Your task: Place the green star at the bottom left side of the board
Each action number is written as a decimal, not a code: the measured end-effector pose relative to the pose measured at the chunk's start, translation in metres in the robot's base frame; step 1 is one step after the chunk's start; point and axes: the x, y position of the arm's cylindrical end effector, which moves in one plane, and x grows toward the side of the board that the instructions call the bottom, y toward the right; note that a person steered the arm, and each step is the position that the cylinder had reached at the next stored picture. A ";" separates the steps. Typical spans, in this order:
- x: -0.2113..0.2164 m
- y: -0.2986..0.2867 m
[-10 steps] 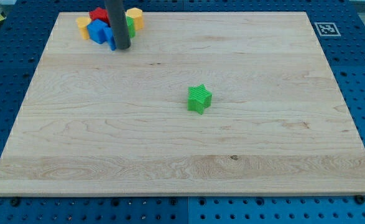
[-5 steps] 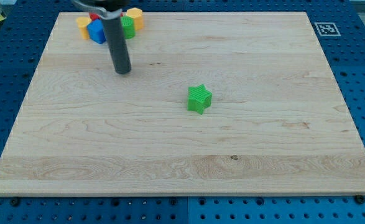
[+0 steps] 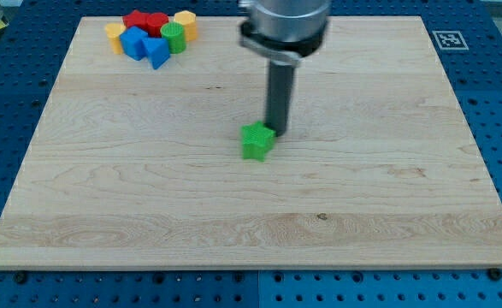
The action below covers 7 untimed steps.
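The green star (image 3: 256,142) lies near the middle of the wooden board (image 3: 233,214). My tip (image 3: 276,130) touches the star's upper right side, just to the view's right of it. The dark rod rises from there to the arm's head at the view's top.
A cluster of blocks sits at the board's top left: a yellow block (image 3: 115,37), two blue blocks (image 3: 144,45), two red blocks (image 3: 144,20), a green cylinder (image 3: 174,36) and a yellow cylinder (image 3: 185,22). A marker tag (image 3: 449,39) lies off the board's top right corner.
My tip has moved from beside the top left cluster down and right to the green star. The star has shifted a little to the left and down.
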 end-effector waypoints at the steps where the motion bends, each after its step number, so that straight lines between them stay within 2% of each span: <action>1: -0.016 0.030; 2: -0.021 0.086; 3: 0.013 0.076; 4: 0.040 0.017; 5: 0.040 -0.037; 6: 0.021 0.025; 7: -0.022 0.042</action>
